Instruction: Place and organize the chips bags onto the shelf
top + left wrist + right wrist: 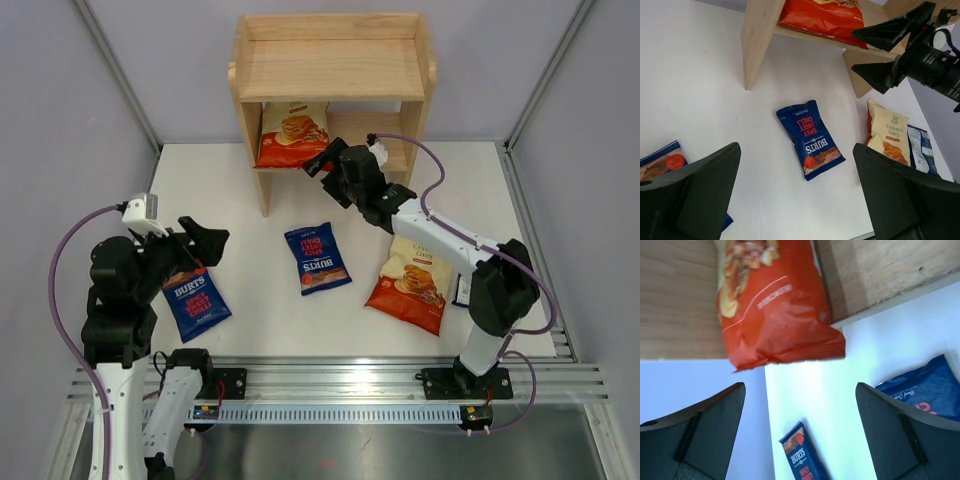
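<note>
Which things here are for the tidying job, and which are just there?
For the job: shelf; shelved cassava bag; loose cassava bag; middle Burts bag; left Burts bag; part-hidden bag at far right.
Just there: table; metal rail.

White table point(270, 320), light wooden two-tier shelf point(330, 70) standing at its far edge, orange Cassava Chips bag point(293, 135) on the lower tier, second Cassava bag point(413, 285) flat on the table at right, centre Burts bag point(317, 258), left Burts bag point(196, 300), third blue bag point(921, 145) just beside the second Cassava bag, partly hidden.
</note>
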